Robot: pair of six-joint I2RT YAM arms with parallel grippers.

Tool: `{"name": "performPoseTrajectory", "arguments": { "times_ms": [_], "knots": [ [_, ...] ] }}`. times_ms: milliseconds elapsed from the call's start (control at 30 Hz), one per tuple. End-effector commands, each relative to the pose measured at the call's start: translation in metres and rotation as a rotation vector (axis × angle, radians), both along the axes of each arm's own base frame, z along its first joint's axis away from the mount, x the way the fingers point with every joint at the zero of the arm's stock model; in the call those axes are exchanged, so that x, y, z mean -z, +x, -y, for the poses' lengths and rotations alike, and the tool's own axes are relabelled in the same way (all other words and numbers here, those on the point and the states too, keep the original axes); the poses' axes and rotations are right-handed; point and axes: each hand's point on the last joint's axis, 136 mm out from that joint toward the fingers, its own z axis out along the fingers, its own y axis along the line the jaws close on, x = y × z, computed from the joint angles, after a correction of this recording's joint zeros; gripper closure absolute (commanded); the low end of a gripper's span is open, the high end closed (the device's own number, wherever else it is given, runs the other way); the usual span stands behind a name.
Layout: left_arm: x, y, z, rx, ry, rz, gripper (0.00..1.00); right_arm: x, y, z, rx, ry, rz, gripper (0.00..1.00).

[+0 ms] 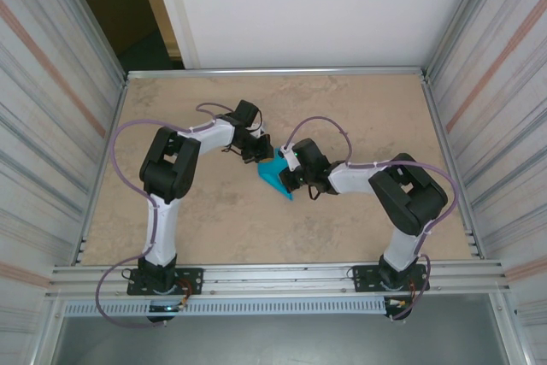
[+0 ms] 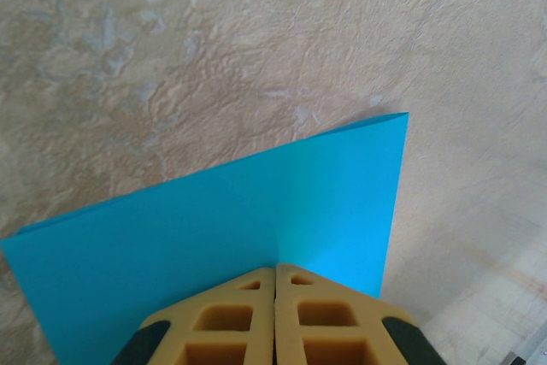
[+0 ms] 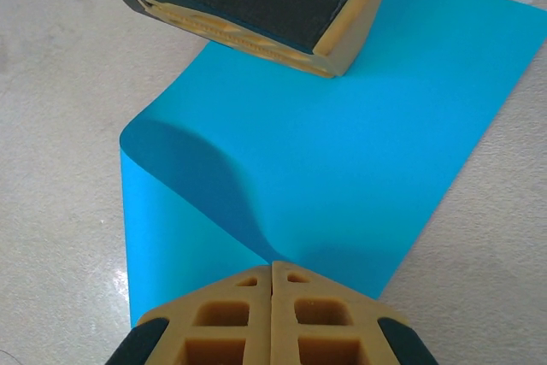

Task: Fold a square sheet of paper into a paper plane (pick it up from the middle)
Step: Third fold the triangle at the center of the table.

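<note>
Turquoise square sheet of paper [image 3: 342,151]: thin, smooth, matt. Table top [image 1: 367,117]: mottled beige, stone-like, finely wrinkled, faintly glossy. Fingers [image 3: 256,331] of right gripper [image 3: 273,264]: tan rubbery plastic with moulded pockets, black tips. Side walls [image 1: 51,83]: ribbed metal, dull sheen

- The square sheet of paper [image 1: 275,179] shows as a small turquoise wedge, its point towards the near side.
- My left claw [image 1: 266,160] reaches the sheet from its far-left side, tips closed at its far edge.
- My right claw [image 1: 288,179] meets the sheet from its right, tips closed against it.
- The beige table [image 1: 359,108] spreads out all round the sheet.
- My two arm bases stand well to the near side of the sheet, one on either hand.
</note>
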Motion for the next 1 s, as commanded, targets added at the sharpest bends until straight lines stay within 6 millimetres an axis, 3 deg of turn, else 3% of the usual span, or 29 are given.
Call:
{"name": "performPoseTrajectory", "arguments": {
  "times_ms": [0, 267, 500, 967],
  "knots": [
    [0.024, -0.016, -0.007, 0.02, 0.054, -0.079, 0.93, 0.0, 0.004, -0.002, 0.011, 0.012, -0.025, 1.0],
    [0.004, -0.004, 0.001, 0.023, 0.013, -0.039, 0.93, 0.005, 0.003, 0.001, 0.022, -0.003, -0.039, 1.0],
    [0.02, -0.011, -0.005, 0.027, 0.048, -0.076, 0.93, 0.0, 0.007, 0.0, 0.032, 0.002, -0.024, 1.0],
    [0.029, -0.015, -0.008, 0.047, 0.066, -0.09, 0.95, 0.0, 0.013, 0.004, 0.051, -0.006, -0.019, 1.0]
  ]
}}
